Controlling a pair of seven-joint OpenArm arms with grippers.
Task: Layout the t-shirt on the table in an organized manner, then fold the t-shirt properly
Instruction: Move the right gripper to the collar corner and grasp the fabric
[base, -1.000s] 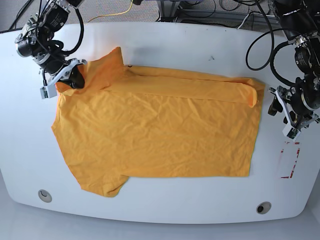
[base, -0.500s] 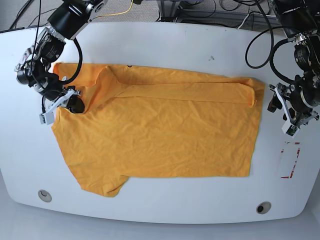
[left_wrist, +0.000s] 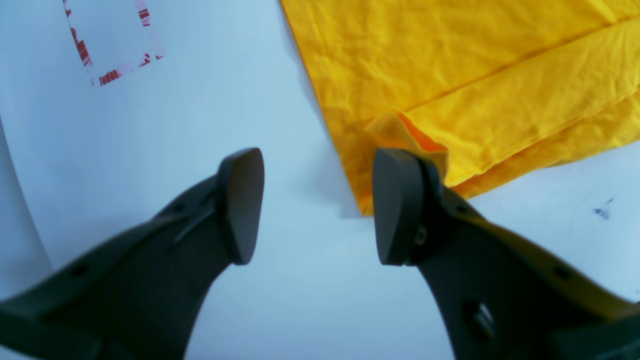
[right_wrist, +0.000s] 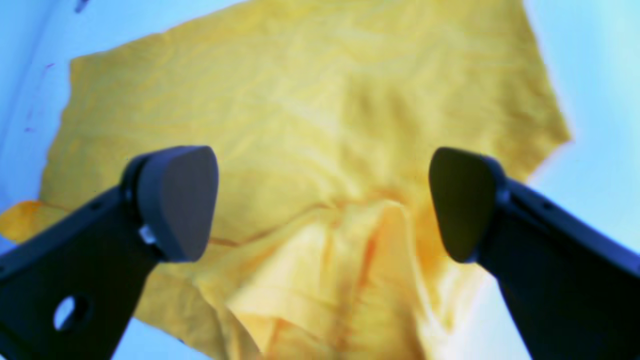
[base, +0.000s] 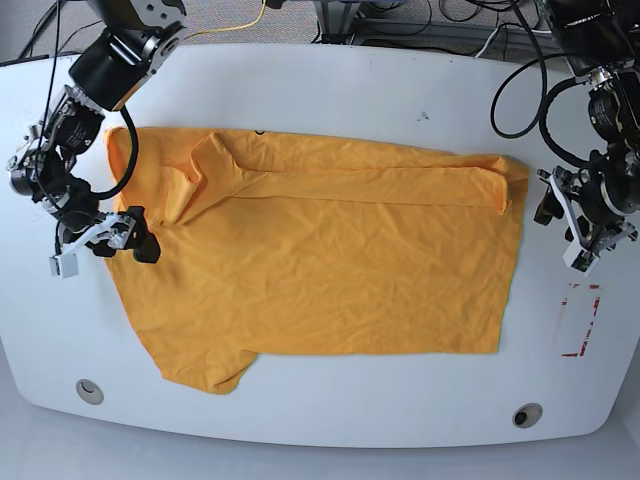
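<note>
Right tool let go of sleeve, now wide; shirt flat on table. Left tool half open, empty.

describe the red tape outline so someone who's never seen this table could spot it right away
Start at the white table and find the orange-yellow t-shirt spread across its middle. Past the shirt's hem edge, below the open left gripper, sits the red tape outline. It is the only red mark: a small broken rectangle enclosing bare tabletop.
</note>
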